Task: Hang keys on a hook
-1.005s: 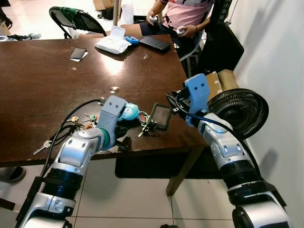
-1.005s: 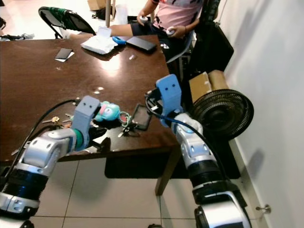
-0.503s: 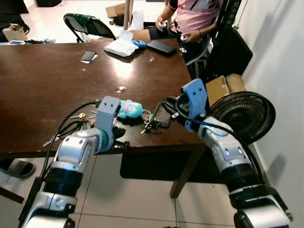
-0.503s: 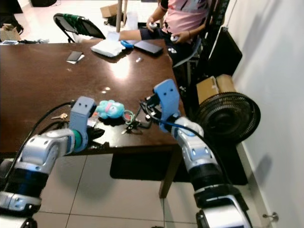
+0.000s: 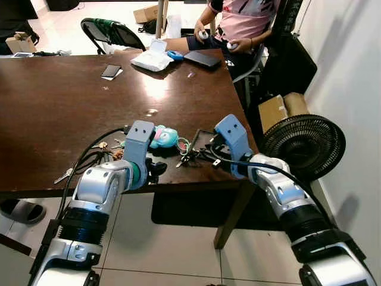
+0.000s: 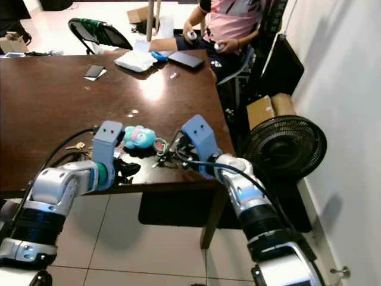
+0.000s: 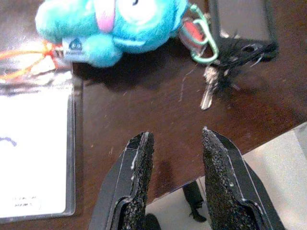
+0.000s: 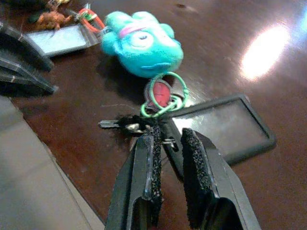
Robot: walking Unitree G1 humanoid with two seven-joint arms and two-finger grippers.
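Reaching over the near edge of the dark wooden counter (image 5: pixel 53 107), the left hand (image 7: pixel 175 143) hovers with its fingers spread and nothing between them, pointing at bare wood just near of a turquoise plush toy (image 5: pixel 162 136). To its left lies a clear card sleeve (image 7: pixel 33 153), and further left some loose keys (image 5: pixel 62 175). The right hand (image 8: pixel 169 139) sits low at the near right part of the counter, its fingers slightly parted over the keys (image 8: pixel 125 124); they grip nothing. That bunch of keys lies flat on the counter, joined by a green clip (image 8: pixel 163 96) to the plush toy just left of it, with a black card holder (image 8: pixel 225 127) touching on the right. Off the counter to the right stands a black fan (image 5: pixel 303 143). Far across the counter are a phone (image 5: pixel 111 70), a white packet (image 5: pixel 150 58) and a seated person (image 5: pixel 238 24).
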